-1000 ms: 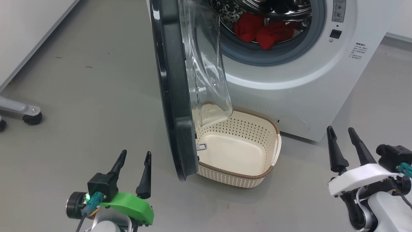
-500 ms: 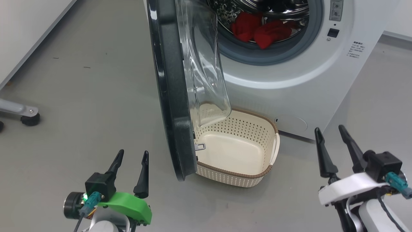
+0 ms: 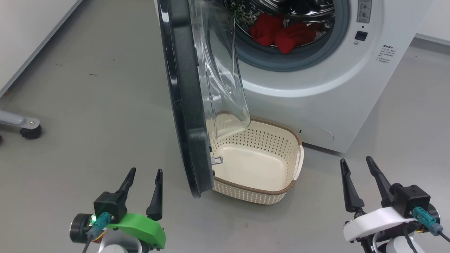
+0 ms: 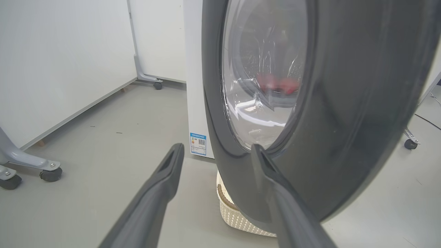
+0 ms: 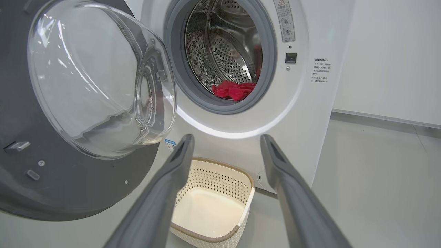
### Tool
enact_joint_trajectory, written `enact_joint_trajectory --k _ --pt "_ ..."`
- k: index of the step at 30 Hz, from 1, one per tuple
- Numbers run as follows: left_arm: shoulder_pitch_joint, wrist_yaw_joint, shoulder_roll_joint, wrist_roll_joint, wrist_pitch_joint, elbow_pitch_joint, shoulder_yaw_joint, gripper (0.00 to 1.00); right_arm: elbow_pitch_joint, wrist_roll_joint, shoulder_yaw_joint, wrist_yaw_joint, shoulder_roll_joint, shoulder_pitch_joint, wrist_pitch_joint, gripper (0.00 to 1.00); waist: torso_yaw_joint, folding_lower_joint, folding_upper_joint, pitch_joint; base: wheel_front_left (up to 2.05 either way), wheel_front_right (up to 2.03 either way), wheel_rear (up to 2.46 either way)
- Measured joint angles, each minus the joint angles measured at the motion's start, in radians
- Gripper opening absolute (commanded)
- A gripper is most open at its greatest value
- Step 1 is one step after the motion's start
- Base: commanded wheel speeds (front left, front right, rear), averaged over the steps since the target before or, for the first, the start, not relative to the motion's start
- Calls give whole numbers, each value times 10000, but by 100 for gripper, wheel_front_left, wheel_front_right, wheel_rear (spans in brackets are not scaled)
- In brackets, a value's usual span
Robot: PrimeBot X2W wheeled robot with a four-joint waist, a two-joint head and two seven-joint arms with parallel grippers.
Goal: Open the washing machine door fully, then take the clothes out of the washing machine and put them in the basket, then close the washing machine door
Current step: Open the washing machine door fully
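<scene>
Grey floor [image 3: 88, 105] runs up to the washing machine [image 3: 316, 105], and your two arms sit low in front of it. Your left gripper [image 3: 146, 171] and right gripper [image 3: 355, 160] both have their fingers spread wide and hold nothing.

The door [image 3: 186, 105] is only partly open. It stands upright and edge-on to the head camera, with its free edge pointing back at you and hanging over the left end of the basket [image 3: 267, 140]. You cannot tell whether door and basket touch. That free edge lies ahead and just right of your left gripper, so the left arm is the nearer one and faces the outer side. The right gripper is well apart, on the inner side. By my reading the door must swing further toward your left to be fully open.

The clothes [image 3: 281, 33] lie low in the drum [image 5: 227, 58], up and left of the right gripper.

The left wrist view gives you the door's outer face, with the clothes as a red blur through the glass and a blue label [image 4: 198, 143] on the machine's side. The right wrist view gives you the inner face instead, with the bulging glass bowl [image 5: 96, 79], the latch [image 5: 15, 146] and the basket's bare bottom.
</scene>
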Motion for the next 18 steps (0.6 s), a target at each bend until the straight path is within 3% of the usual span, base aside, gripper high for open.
enact_joint_trajectory --k 18 --pt "151 2 12 0 171 -42 -65 100 -111 -550 -437 111 468 317 0 100 73 1 0 -12 0 0 0"
